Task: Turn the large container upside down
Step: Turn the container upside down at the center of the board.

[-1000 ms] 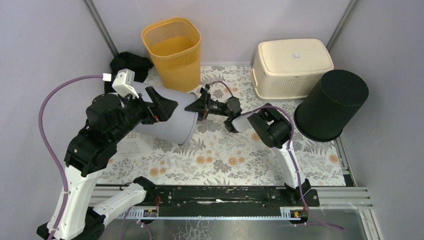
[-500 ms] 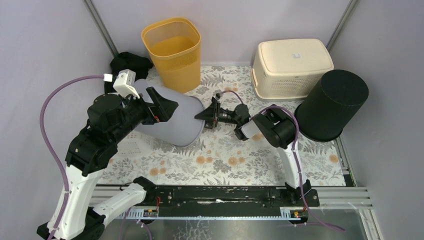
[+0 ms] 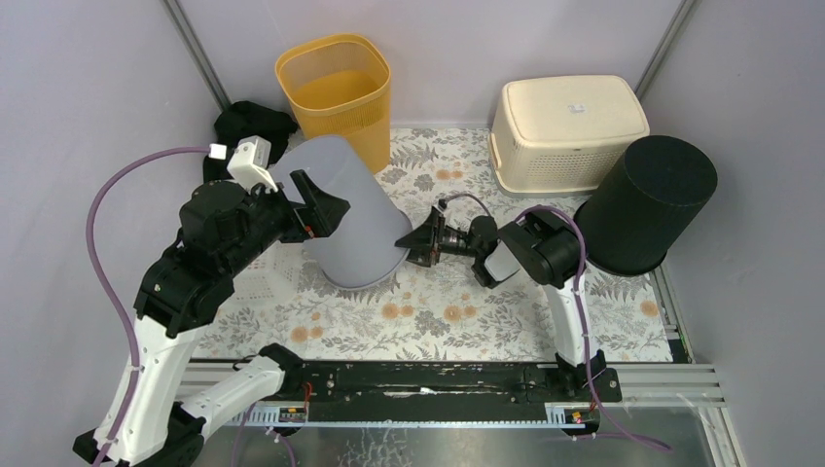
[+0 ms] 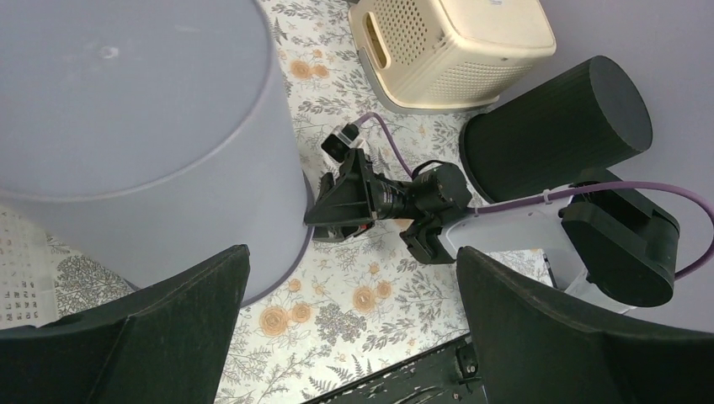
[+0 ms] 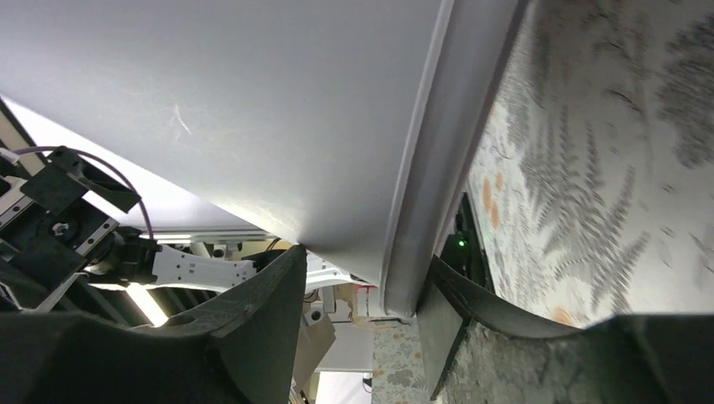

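Note:
The large container [image 3: 340, 209] is a grey plastic bin that stands mouth down on the floral cloth, base up, leaning slightly. In the left wrist view the large container [image 4: 126, 126] fills the upper left. My left gripper [image 3: 316, 206] hovers over its left side, open and holding nothing; its fingers [image 4: 109, 337] frame part of the bin and some cloth. My right gripper [image 3: 413, 243] sits low at the bin's right rim. In the right wrist view the rim [image 5: 429, 194] runs between the two fingers of the right gripper [image 5: 368, 257], with a gap beside the left finger [image 5: 244, 337].
A yellow perforated bin [image 3: 336, 97] stands at the back. A cream basket [image 3: 567, 122] sits upside down at back right, with a black bin [image 3: 647, 204] standing mouth down beside it. A black cloth [image 3: 253, 125] lies back left. A white perforated tray [image 3: 255, 282] lies under the left arm.
The grey container has tipped from lying on its side to standing mouth down. My right gripper followed its rim down and to the right and widened its jaws. The left gripper barely moved.

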